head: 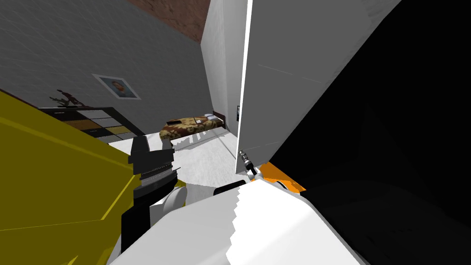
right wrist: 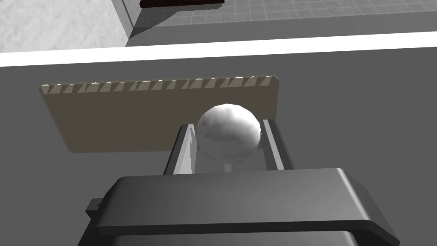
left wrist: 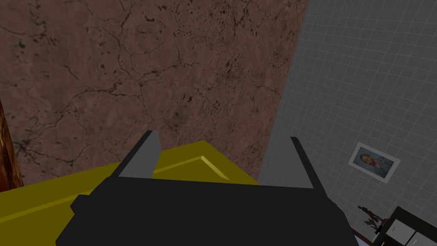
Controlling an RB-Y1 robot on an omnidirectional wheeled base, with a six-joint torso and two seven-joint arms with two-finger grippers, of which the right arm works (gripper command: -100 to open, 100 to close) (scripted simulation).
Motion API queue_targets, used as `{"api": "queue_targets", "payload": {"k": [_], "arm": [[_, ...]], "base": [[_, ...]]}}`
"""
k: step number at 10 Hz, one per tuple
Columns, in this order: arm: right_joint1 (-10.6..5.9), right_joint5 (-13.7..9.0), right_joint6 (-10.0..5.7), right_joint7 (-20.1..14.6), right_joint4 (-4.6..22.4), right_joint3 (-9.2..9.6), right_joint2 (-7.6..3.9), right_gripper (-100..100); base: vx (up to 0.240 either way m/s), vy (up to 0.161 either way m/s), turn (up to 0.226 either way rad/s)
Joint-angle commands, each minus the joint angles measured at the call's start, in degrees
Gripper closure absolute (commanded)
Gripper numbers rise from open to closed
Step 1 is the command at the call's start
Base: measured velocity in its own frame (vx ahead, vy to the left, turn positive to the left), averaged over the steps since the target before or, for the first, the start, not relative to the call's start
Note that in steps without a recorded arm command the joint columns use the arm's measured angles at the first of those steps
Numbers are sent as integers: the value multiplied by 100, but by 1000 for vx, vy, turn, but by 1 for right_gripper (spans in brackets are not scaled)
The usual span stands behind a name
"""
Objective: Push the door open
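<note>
At the middle of the head view, the grey door (head: 294, 83) stands ajar, its white edge facing the robot, with a black area to its right; right gripper (right wrist: 226, 126) at the door's face, fingers narrowed and pressing the sides of the round pale knob (right wrist: 228, 136), which sits on a beige plate (right wrist: 119, 115); left gripper (left wrist: 222, 137) raised above yellow furniture (head: 46, 175), fingers wide, nothing between them.

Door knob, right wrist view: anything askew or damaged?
Nothing stands out. The right gripper is shut squarely on the round knob, which sits intact on its beige plate on the grey door.
</note>
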Motion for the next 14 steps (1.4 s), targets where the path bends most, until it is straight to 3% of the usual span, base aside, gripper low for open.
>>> {"api": "queue_targets", "payload": {"k": [1,2,8,9,14], "arm": [[34,-106,30,52,-27,-176,-91,100],[34,-106,30,52,-27,-176,-91,100],[17,-373,88,266,0,-581,-108,100],[19,-349,87,252,4,-528,-68,-100],[18,-370,152,226,-41,-518,2,-100]], "base": [[128,82,-76],[135,97,-71],[192,89,-72],[-68,84,-74],[-259,73,-45]]}}
